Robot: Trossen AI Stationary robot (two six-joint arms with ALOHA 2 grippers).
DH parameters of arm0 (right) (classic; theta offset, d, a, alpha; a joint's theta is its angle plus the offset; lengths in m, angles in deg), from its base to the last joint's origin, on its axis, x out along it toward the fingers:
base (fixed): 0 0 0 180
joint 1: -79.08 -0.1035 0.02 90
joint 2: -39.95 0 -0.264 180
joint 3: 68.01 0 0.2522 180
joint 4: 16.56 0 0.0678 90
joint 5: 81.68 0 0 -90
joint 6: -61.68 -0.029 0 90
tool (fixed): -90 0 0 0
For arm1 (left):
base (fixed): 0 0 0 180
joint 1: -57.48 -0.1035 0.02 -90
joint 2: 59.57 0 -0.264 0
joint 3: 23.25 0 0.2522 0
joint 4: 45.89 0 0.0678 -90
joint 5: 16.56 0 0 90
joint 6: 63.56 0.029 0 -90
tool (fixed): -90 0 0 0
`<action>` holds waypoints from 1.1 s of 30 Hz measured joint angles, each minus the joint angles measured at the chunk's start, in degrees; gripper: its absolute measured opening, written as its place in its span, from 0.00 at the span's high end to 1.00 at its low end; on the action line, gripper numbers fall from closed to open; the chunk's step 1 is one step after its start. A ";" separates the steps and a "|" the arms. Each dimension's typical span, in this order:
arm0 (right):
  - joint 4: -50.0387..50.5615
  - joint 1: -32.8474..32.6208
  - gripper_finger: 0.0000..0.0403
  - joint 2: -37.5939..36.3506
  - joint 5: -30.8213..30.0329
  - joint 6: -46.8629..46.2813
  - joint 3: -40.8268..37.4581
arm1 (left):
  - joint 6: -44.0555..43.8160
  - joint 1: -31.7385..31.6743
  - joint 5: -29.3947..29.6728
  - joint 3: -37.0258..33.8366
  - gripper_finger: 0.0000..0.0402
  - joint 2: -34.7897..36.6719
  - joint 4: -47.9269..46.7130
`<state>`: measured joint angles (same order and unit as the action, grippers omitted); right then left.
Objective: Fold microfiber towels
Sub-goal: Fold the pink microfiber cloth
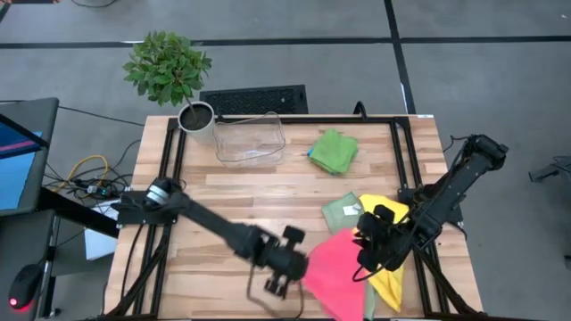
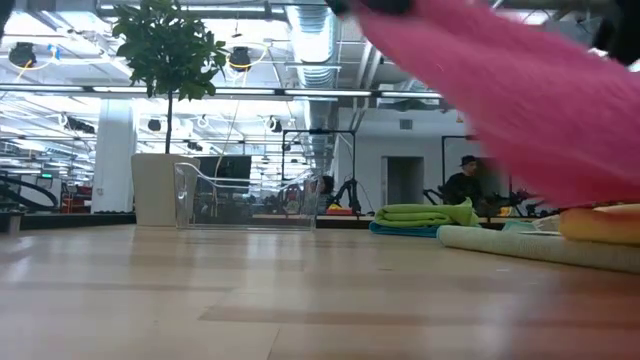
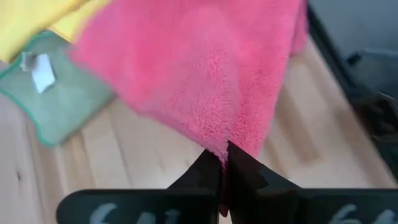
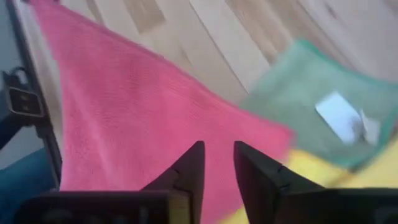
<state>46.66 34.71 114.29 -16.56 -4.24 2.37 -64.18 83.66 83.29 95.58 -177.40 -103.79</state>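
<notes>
One green towel lies folded far off; the left end effector pinches the pink towel, the right end effector parted, empty; the sage towel and yellow towel wait.

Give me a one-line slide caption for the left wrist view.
Left gripper shut on a corner of the pink towel, lifted above the table.

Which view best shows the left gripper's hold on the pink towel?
Left wrist view: the left gripper is shut on the pink towel at its edge. High view shows it small; low view only draped pink cloth; right wrist view just the spread towel.
</notes>
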 joint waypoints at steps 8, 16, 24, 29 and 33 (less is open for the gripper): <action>-12.19 6.34 0.57 3.59 -4.96 20.61 0.00 | -8.26 8.33 5.88 -0.11 1.00 0.70 -7.78; -17.56 16.91 0.51 14.60 7.88 38.23 0.02 | -12.72 9.41 8.02 -1.05 1.00 0.70 -8.59; -18.97 22.69 0.51 18.10 17.72 47.07 0.15 | -14.12 9.67 8.52 -1.05 1.00 0.68 -9.29; -18.17 21.97 0.51 20.95 20.52 46.17 0.11 | -14.05 9.83 9.66 -1.05 1.00 0.66 -9.58; -17.39 20.29 0.52 22.79 20.53 45.18 -0.08 | -13.96 9.83 9.68 -1.08 1.00 0.62 -10.52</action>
<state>29.28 55.00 137.09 3.97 40.94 2.29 -78.15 93.49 92.97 94.50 -176.77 -114.31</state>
